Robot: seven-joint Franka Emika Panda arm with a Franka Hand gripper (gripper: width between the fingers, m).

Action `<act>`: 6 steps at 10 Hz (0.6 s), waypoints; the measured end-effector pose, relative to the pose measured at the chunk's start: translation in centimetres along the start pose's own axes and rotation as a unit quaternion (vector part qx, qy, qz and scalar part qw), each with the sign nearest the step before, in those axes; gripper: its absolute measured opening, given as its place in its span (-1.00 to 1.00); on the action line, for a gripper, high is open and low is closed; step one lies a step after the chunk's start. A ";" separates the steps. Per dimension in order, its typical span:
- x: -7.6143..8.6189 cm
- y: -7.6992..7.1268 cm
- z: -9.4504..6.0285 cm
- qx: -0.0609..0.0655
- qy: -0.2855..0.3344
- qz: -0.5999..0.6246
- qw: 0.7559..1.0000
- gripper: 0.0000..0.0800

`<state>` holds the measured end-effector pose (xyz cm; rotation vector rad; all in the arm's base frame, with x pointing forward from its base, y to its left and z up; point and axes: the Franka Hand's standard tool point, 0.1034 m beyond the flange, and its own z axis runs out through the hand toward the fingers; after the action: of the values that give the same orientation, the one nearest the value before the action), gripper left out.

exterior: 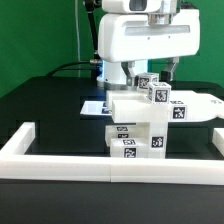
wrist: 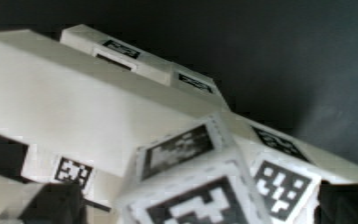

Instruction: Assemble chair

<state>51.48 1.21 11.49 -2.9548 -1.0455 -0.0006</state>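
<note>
The chair (exterior: 140, 125) is a partly joined stack of chunky white tagged blocks standing in the middle of the black table, just behind the front rail. My gripper (exterior: 161, 80) hangs right above its upper part, and the big white hand is in plain view. In the wrist view my gripper (wrist: 197, 206) has a dark finger on each side of a white tagged chair piece (wrist: 211, 195), which fills the gap between them. Beyond it the long white chair blocks (wrist: 105, 90) with small tags stretch away over the dark table.
A long low white border rail (exterior: 110, 165) runs along the front and turns back at both sides (exterior: 22, 138). The marker board (exterior: 95, 106) lies flat behind the chair, towards the exterior view's left. A green backdrop stands behind the table.
</note>
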 end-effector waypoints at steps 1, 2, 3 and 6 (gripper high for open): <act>0.0 0.0 0.0 0.000 0.000 -0.006 1.000 0.62; -0.1 0.0 0.1 0.001 -0.001 0.000 1.000 0.32; -0.1 0.0 0.1 0.001 -0.001 0.000 1.000 0.32; -0.1 0.0 0.2 0.001 -0.001 0.011 1.000 -0.29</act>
<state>51.41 1.17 11.32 -2.9653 -1.0140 0.0045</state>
